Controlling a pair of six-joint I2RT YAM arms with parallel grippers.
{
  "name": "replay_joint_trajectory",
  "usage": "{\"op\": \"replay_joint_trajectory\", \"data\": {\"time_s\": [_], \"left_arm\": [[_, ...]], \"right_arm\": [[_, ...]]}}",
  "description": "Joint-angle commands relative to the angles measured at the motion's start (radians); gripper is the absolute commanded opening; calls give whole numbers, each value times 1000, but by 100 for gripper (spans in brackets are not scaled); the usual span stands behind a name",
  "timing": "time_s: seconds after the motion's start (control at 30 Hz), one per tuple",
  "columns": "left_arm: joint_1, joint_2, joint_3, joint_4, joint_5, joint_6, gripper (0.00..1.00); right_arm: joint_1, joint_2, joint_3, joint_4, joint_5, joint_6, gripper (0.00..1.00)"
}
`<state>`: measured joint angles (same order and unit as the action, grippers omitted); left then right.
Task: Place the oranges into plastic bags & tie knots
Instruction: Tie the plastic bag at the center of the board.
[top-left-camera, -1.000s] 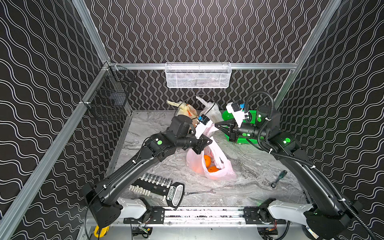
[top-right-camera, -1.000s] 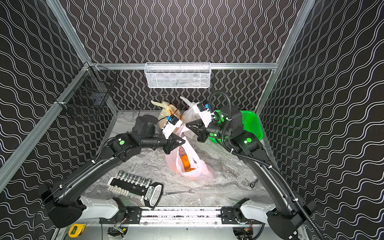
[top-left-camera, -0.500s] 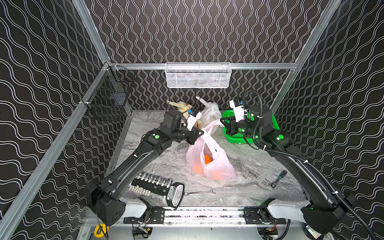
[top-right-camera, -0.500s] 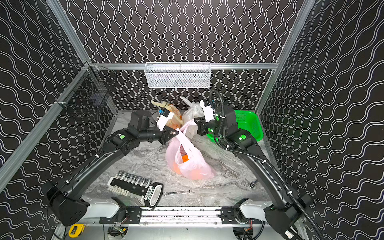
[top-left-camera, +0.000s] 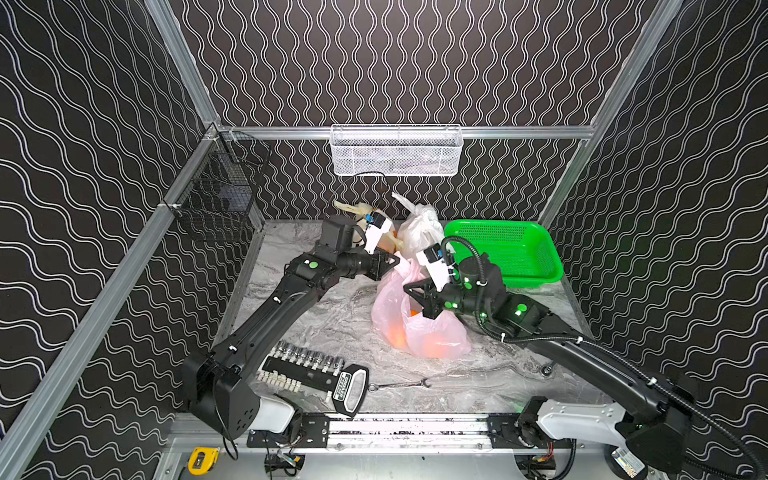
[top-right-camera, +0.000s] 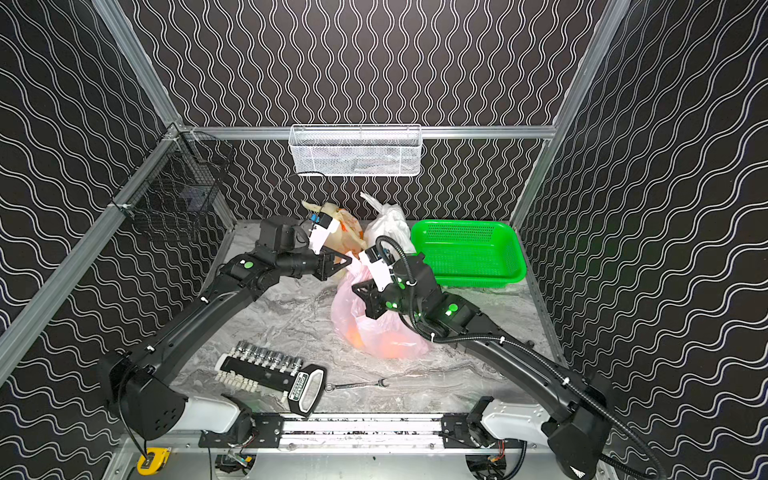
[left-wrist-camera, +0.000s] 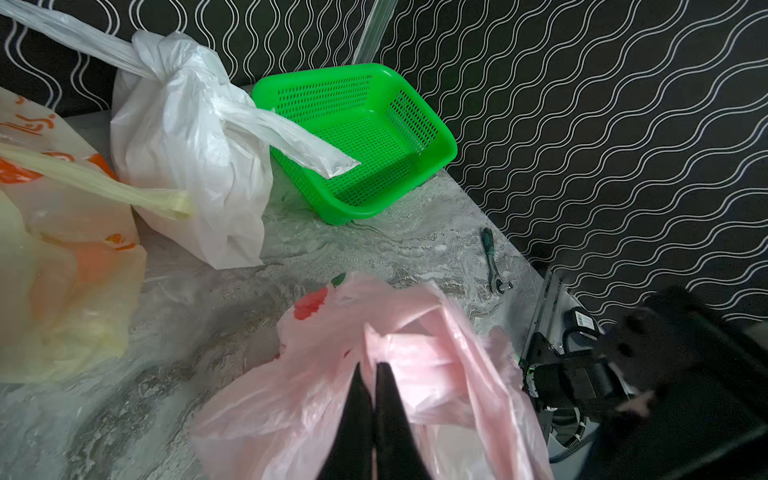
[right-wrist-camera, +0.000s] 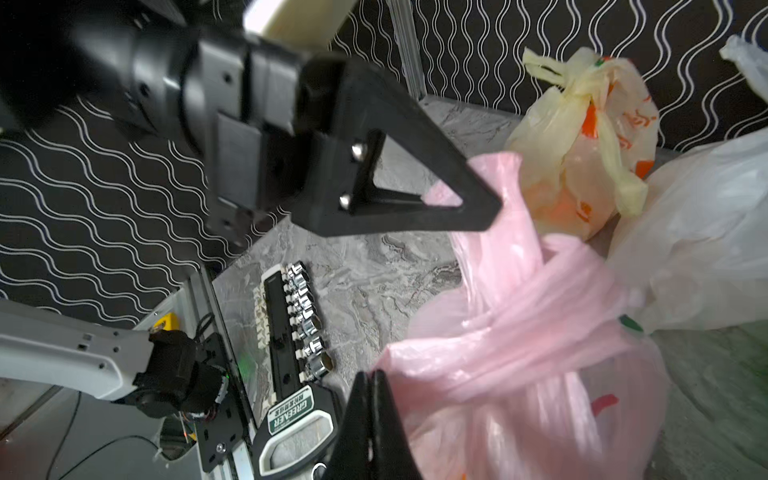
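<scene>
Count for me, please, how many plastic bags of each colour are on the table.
white bag: 1
yellowish bag: 1
pink bag: 1
Total: 3

There are 3 plastic bags: white bag, yellowish bag, pink bag; 1 green basket, 2 wire baskets, 1 socket set, 1 wrench.
</scene>
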<state>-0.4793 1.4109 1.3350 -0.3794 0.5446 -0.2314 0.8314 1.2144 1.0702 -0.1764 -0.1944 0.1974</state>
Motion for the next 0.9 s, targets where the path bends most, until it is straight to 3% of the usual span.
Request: {"op": "replay_joint_trajectory", "data": {"time_s": [0.0, 0.17, 0.43, 0.67, 0.87], "left_arm": [[5, -13, -8, 20, 44, 14, 0], [5, -16, -14, -16, 133, 51, 0], [6, -27, -11, -116, 189, 136, 0], [8, -17, 28, -188, 217, 187, 0], [26, -25, 55, -203, 194, 202, 24]], "right_arm": [[3, 7, -32, 121, 7, -23, 0], [4, -37, -157, 183, 26, -118, 2], [3, -135, -335, 283, 19, -508, 0], [0, -97, -307, 228, -28, -703, 0], [-5, -124, -341, 244, -36, -780, 0]]}}
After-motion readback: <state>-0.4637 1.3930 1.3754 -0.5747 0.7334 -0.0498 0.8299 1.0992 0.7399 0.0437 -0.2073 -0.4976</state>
